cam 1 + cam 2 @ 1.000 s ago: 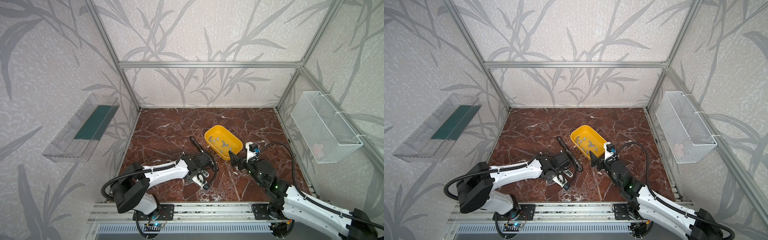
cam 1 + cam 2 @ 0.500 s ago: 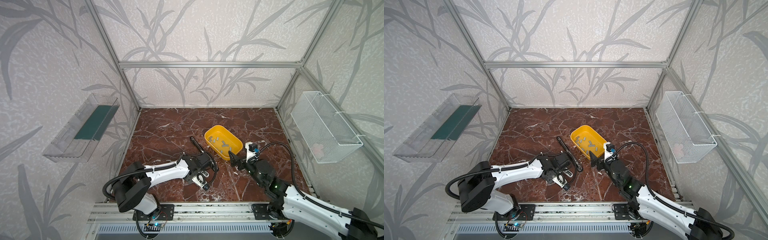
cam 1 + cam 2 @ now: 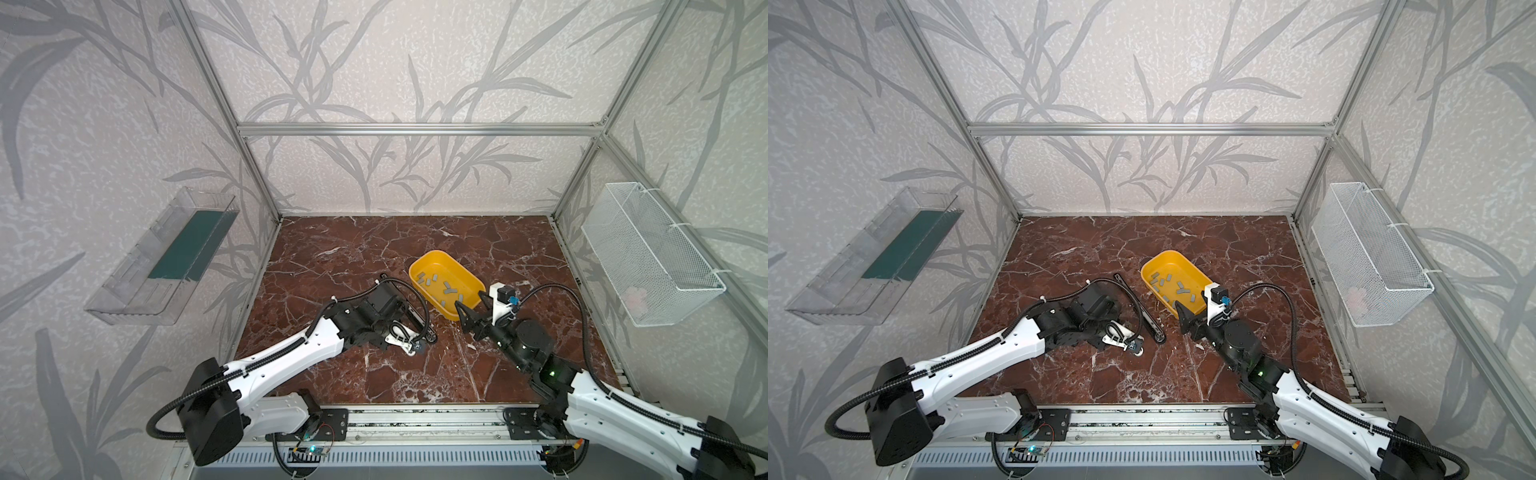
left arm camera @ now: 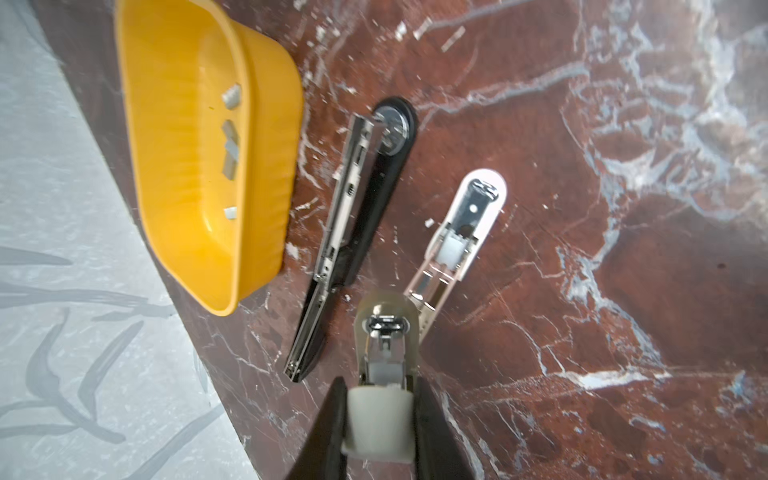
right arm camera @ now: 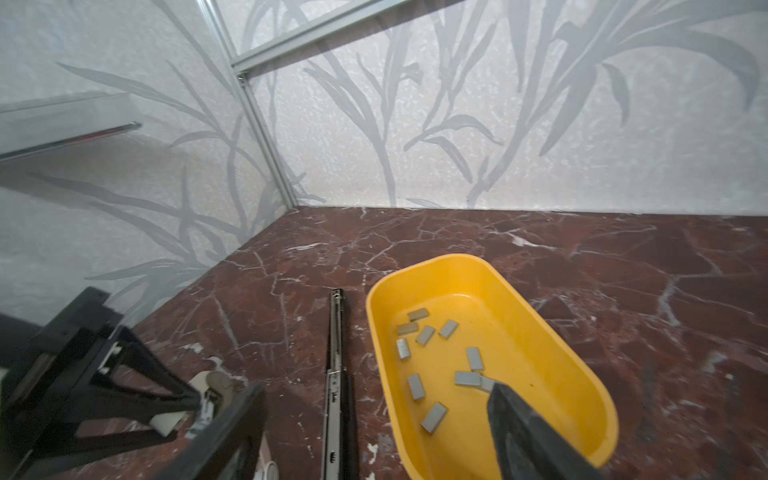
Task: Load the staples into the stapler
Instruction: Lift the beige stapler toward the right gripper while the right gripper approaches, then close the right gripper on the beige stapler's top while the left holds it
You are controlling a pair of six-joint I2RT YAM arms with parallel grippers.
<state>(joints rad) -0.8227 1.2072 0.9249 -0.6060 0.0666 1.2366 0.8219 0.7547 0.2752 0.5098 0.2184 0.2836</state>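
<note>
**Top views.** Found the staples (image 3: 448,291) (image 3: 1181,292) lying loose in a yellow tray (image 3: 463,274) (image 3: 1194,274) right of centre on the marble desk (image 3: 332,257). Noted a black stapler (image 3: 431,338) (image 3: 1152,328) folded out flat just left of the tray, part-hidden under the left arm (image 3: 291,357). Placed the left gripper (image 3: 1133,348) low by the near end of that stapler, folded back toward the near edge of the desk; jaws hidden from here. Placed the right gripper (image 3: 469,302) (image 3: 1192,301) above the tray's near rim, jaws plainly apart.

**Left wrist view.** Found the left gripper (image 4: 379,386) clamped on a pale mini stapler (image 4: 384,332), dark fingers (image 4: 332,415) pressed to both sides of its whitish rear block, rounded nose pointing away from the lens. Noted a white stapler part (image 4: 469,220) flat on the desk just beside it, metal insides up; could not tell whether joined to the held piece. Saw the black stapler (image 4: 380,199) between that part and the tray (image 4: 266,166), bright magazine bared, near the tray wall with a thin strip of desk between. Glimpsed a few staples (image 4: 230,143) over the rim.

**Right wrist view.** Found the right gripper (image 5: 374,390) spread wide, gripping nothing: one finger (image 5: 523,428) well above the tray (image 5: 540,353) with its tip overlapping a staple in view, the other outside over the desk. Counted ten staples (image 5: 415,386) flat on the tray floor. Saw the black stapler (image 5: 336,353) lying along the tray's outer wall, and beyond it the left gripper (image 5: 183,411) with the pale mini stapler (image 5: 216,380) in its fingers.
</note>
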